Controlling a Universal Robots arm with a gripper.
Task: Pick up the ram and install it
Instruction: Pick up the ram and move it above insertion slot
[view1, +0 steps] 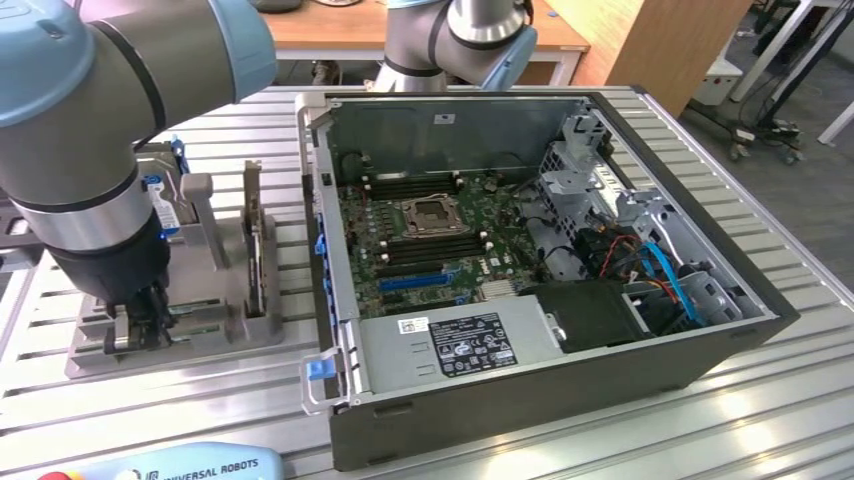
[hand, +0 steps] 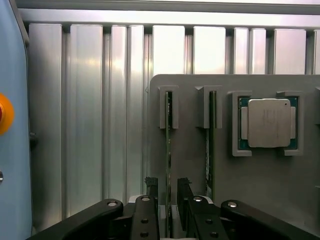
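The ram stands on edge in a slot of a grey holder, seen as a thin green strip. A second like stick stands in the slot beside it. My gripper is open, and its black fingertips straddle the near end of the first ram with a small gap on each side. In the exterior view, my gripper is lowered into the holder at the exterior view's left. The open computer case with its green motherboard lies to the right of it.
A processor chip sits in a square pocket of the holder. The ribbed aluminium table runs around it. A blue teach pendant lies at the front edge. A second arm's base stands behind the case.
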